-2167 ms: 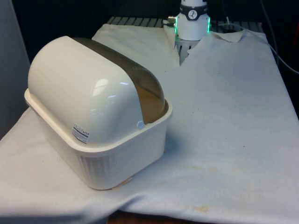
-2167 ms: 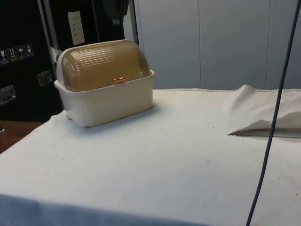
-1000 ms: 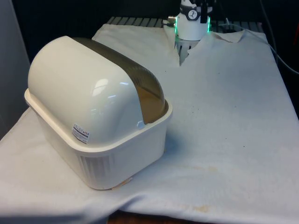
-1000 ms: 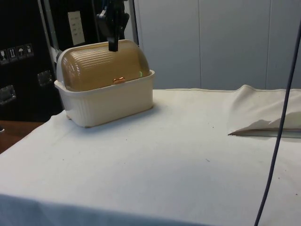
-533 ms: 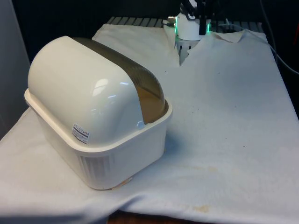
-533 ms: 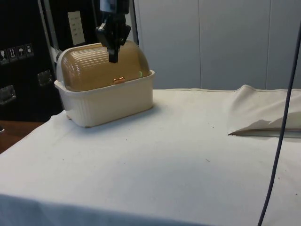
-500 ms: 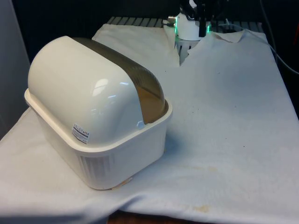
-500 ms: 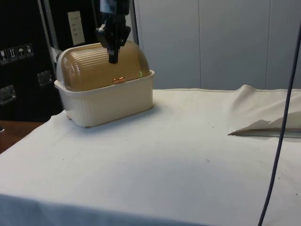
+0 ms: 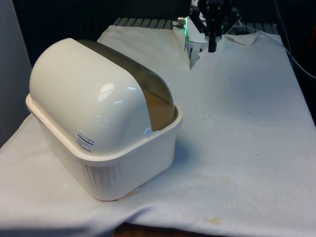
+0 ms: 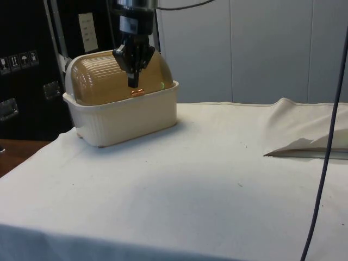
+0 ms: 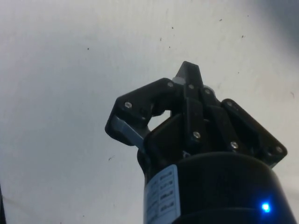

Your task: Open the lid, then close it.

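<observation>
Bread box point(image 9: 101, 129) sits at the surface's point(image 9: 247, 123) edge, amber lid point(image 10: 111, 79) down, handle point(image 10: 138, 93) facing the robot. Gripper point(image 10: 134, 81) hangs above open cloth, jaws closed, tips down, presumably heading for that handle.

Hung from the arm point(image 10: 134, 11) with gripper point(image 9: 212, 48) pointing straight down, fingers point(image 11: 189, 81) pressed together at the tips, nothing between them.

A glossy, smooth cream plastic bread box point(image 9: 103, 143) is seen, its ribbed translucent amber plastic lid point(image 10: 109, 79) shut. The bench is covered by matt, slightly speckled white cloth point(image 9: 247, 123). The black pincer point(image 10: 133, 84) looks matt plastic.
</observation>
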